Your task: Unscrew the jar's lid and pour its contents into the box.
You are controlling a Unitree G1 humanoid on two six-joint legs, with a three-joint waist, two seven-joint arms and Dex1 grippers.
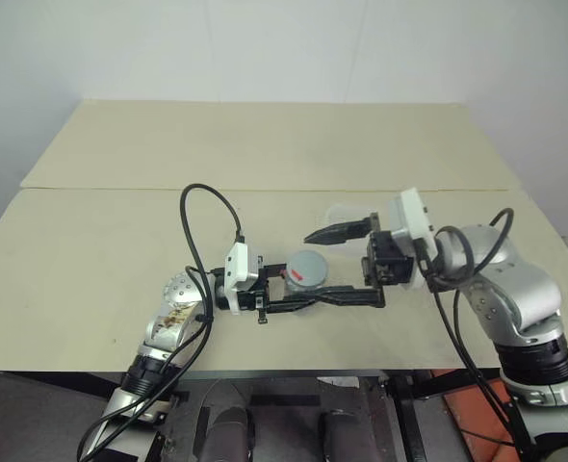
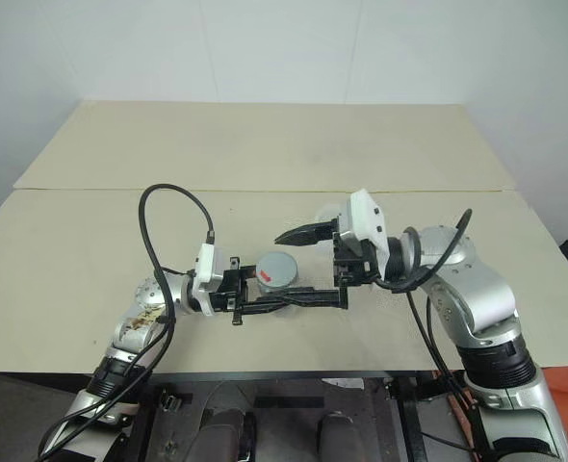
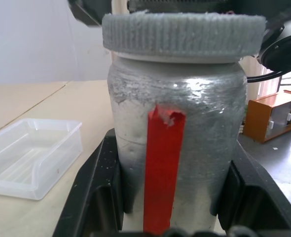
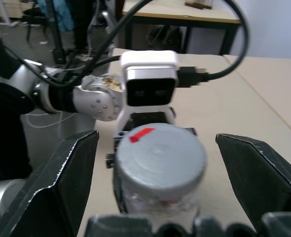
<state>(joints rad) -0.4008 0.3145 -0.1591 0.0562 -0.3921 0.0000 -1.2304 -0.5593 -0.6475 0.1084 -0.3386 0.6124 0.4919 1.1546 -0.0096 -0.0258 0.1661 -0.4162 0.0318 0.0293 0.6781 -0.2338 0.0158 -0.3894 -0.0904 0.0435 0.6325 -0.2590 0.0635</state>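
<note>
1. From the head views the left gripper (image 1: 298, 294) points across toward the right arm and is clamped on the jar (image 1: 306, 279), which it holds just above the near part of the pale tabletop (image 1: 101, 260)
2. The right gripper (image 1: 347, 265) faces it from the other side with its jaws spread wide, one finger past the far side of the lid (image 1: 308, 267) and the other on the near side; neither finger can be seen touching the lid
3. The left wrist view adds what the head views cannot give: the jar's silvery-grey wall is scuffed and uneven, a red strip (image 3: 163, 168) runs down its side with a torn upper end, and the grey lid (image 3: 183, 30) has a finely ribbed edge and sits fully on, overhanging the jar's shoulder
4. The same view shows the black fingers (image 3: 98, 192) pressed against both sides of the jar, and the box (image 3: 32, 155), a clear shallow tray with rounded corners, standing on the tabletop off to one side
5. The right wrist view looks down on the flat grey top of the lid, which carries a small red mark (image 4: 140, 134) near its rim; the two wide black fingers (image 4: 69, 177) stand apart from the lid on either side, with the left arm's white camera housing (image 4: 149, 79) just behind the jar
6. In the head views the box shows as a faint clear shape on the tabletop beyond the right gripper's upper finger
7. The contents cannot be made out through the jar's opaque wall
</note>
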